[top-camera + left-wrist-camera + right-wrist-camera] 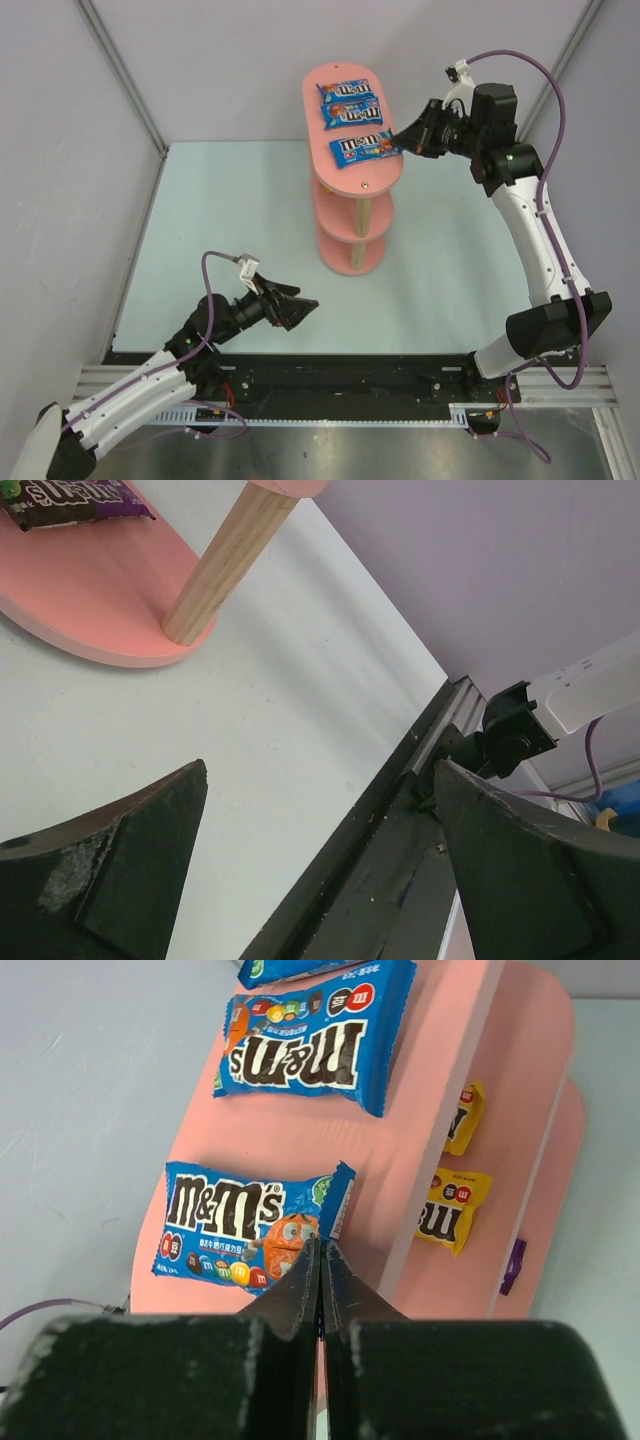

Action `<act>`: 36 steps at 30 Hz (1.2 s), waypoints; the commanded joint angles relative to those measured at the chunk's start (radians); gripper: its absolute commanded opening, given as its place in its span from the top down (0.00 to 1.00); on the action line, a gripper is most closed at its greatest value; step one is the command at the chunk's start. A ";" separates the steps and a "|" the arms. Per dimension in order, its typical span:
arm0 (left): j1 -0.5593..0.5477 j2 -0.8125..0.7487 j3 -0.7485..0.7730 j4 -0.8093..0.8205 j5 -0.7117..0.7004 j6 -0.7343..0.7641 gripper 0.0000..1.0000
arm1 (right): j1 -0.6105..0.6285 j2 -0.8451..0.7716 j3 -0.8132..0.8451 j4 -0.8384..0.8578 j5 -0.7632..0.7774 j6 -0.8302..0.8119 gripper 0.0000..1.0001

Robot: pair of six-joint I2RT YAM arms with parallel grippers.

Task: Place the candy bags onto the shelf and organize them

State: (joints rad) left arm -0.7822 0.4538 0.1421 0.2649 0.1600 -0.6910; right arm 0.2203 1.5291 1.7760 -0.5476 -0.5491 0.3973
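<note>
The pink shelf (345, 180) stands mid-table. Three blue candy bags lie on its top board: far (350, 92), middle (352, 112), near (362, 148). My right gripper (400, 140) is at the near bag's right end. In the right wrist view its jaws (320, 1245) are shut over that bag's (230, 1225) lower right corner, and a blue sliver shows between the pads. Two yellow bags (455, 1210) (462, 1115) lie on the middle board and a purple one (514, 1265) below. My left gripper (300, 310) hovers open and empty over the table near the front edge.
In the left wrist view the shelf's bottom board (90, 610), a wooden post (225, 565) and a purple bag (80, 500) are up left. The black front rail (400, 830) runs between the left fingers. White walls enclose the table.
</note>
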 commanded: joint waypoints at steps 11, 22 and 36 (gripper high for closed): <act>0.008 -0.026 -0.021 0.023 -0.017 -0.015 0.00 | 0.045 -0.014 0.000 0.086 0.143 0.067 1.00; 0.008 -0.017 -0.022 0.033 -0.016 -0.015 0.00 | 0.045 -0.003 0.007 0.098 0.186 0.075 1.00; 0.008 -0.024 -0.019 0.020 -0.019 -0.019 0.00 | 0.051 0.008 0.000 0.118 0.176 0.094 1.00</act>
State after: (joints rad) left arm -0.7822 0.4362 0.1261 0.2672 0.1513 -0.6918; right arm 0.2657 1.5410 1.7691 -0.4873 -0.3813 0.4747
